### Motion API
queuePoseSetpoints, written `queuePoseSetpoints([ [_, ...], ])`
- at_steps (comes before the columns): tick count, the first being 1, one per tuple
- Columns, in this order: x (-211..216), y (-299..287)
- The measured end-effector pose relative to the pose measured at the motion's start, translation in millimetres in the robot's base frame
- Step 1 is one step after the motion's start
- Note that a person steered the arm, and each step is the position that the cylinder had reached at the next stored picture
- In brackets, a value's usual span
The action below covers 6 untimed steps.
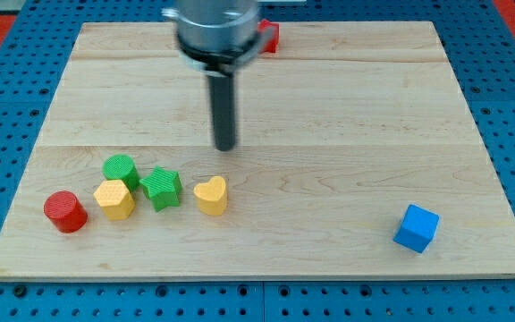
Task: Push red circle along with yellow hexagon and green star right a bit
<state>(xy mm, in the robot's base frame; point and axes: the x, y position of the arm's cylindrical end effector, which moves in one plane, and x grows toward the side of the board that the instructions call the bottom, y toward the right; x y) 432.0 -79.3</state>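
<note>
Nearest the camera, at the view's bottom right, the blue cube (416, 227) sat alone near the tabletop (329, 107) edge, well apart from everything else. At the bottom left lay the cluster that mattered: the red circle (64, 211) sat farthest left, the yellow hexagon (114, 199) just beside it at about 2 o'clock, and the green star (162, 188) close by at the hexagon's 2 o'clock. A green cylinder (120, 169) touched or nearly touched the hexagon at its 12 o'clock, and a yellow heart (211, 195) stood at the star's 3 o'clock, a little apart. A red block (270, 37) was half hidden behind the arm at the view's top.

There was no gripper to open or close; the arm ended in a rod, and my tip (226, 147) rested on bare wood at roughly 2 o'clock from the star, clear of every block.

To do the step well, I judged the tip should travel round the cluster without brushing the green cylinder, settle at the red circle's 9 o'clock, and then push slowly toward 3 o'clock. The three blocks were not in a straight row, so the circle might slide under the hexagon instead of driving it; aiming slightly toward 2 o'clock should keep the chain together. A short stroke was enough, though the star would probably nudge the heart.
</note>
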Motion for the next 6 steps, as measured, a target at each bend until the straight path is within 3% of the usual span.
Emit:
queuePoseSetpoints([
  [2, 15.3, -164.8],
  [3, 69.0, -183.7],
  [4, 95.9, -183.6],
  [6, 110.2, -153.2],
])
